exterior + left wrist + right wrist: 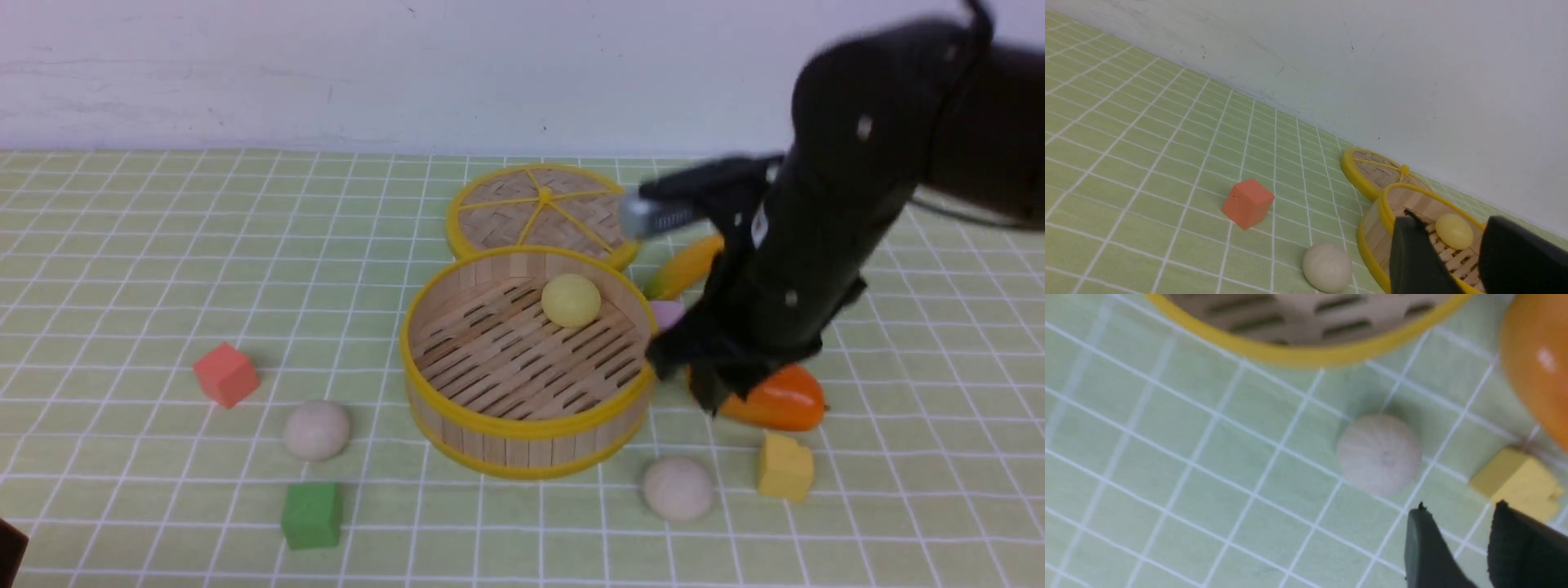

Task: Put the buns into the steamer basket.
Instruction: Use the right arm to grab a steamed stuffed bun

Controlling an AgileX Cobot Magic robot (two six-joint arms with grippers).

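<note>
Yellow bun (571, 300): resting inside the steamer basket (522, 425), toward its 1 o'clock wall.
Right-side beige bun (678, 488): sitting on the surface (122, 269) just off the basket's 5 o'clock rim, with the yellow cube (785, 467) lying at its 3 o'clock.
Left-side beige bun (317, 430): sitting at the basket's 8 o'clock, between the red cube (226, 374) and the green cube (311, 514).
Right claw (1461, 506): hanging wide and empty between basket and mango (780, 398), with the right-side beige bun lying near, at roughly its 6 o'clock in the front view, and not touching.
Left claw (1451, 218): standing wide, gripping nothing.
Long axis: lacking one, being round.
Nearer arm: judging the right, for the right-side bun.
Progress: counting one of three in.
</note>
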